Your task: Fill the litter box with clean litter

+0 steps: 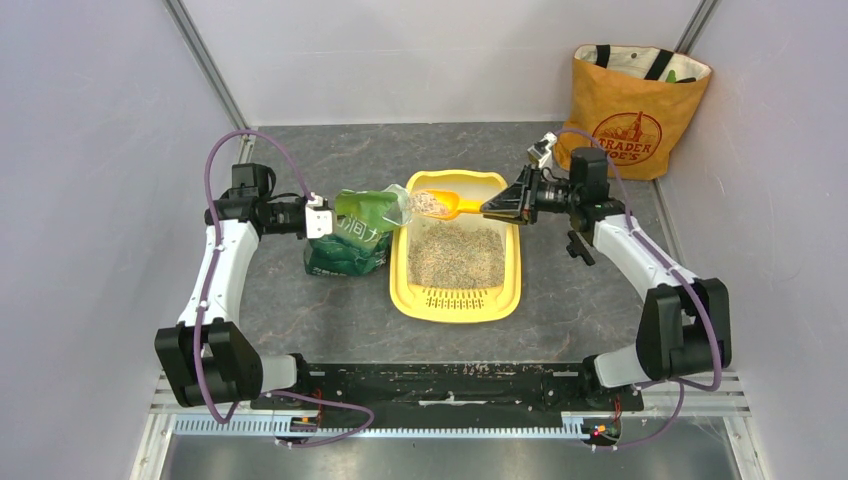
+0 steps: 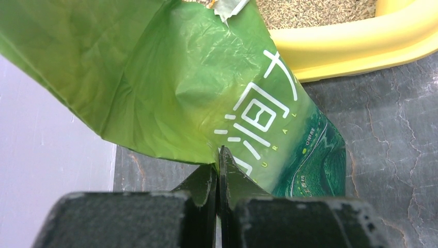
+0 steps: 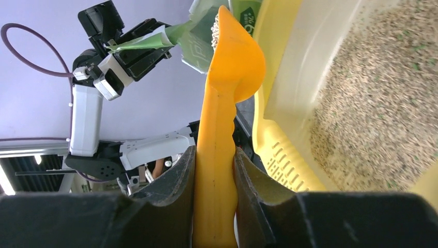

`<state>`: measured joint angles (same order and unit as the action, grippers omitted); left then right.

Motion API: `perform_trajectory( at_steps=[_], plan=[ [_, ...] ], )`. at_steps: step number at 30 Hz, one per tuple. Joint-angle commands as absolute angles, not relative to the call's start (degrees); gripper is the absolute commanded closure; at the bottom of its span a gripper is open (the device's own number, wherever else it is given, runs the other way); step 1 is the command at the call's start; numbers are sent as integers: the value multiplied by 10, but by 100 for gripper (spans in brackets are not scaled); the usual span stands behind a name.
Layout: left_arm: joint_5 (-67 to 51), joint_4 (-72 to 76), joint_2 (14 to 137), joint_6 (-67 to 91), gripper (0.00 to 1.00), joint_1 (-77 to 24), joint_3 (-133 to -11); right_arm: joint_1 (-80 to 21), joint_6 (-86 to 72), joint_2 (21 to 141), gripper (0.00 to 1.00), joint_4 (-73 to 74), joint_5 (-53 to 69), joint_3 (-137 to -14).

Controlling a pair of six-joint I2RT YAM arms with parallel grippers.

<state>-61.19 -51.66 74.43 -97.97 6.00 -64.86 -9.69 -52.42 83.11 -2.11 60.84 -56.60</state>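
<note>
While the yellow litter box is sitting at the middle of the table, clean litter covering its floor, the right gripper is clamping the handle of an orange scoop, its loaded bowl hovering over the box's far-left corner at the mouth of the green bag. The left gripper is pinching the bag's thin film, jaws fully closed, beside the box; should the scoop tilt early or the film slip, granules are risking landing on the table.
</note>
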Motion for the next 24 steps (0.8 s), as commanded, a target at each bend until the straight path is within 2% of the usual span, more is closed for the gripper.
perform_trajectory(
  at_steps=[1,4,9,18,24],
  plan=[
    [-638,-483,740,-971,98,54,-677,-64,-417,795,100,106,643,-582],
    [-638,-483,741,-971,98,52,-676,-49,-348,793,100,198,632,-602],
    [-636,-483,741,-971,98,50,-677,-68,-166,825,100,404,472,-696],
    [-635,-483,740,-972,98,47,-677,-200,-19,838,100,515,170,-855],
    [-635,-484,739,-976,98,46,-676,-258,93,838,100,558,65,-904]
  ],
)
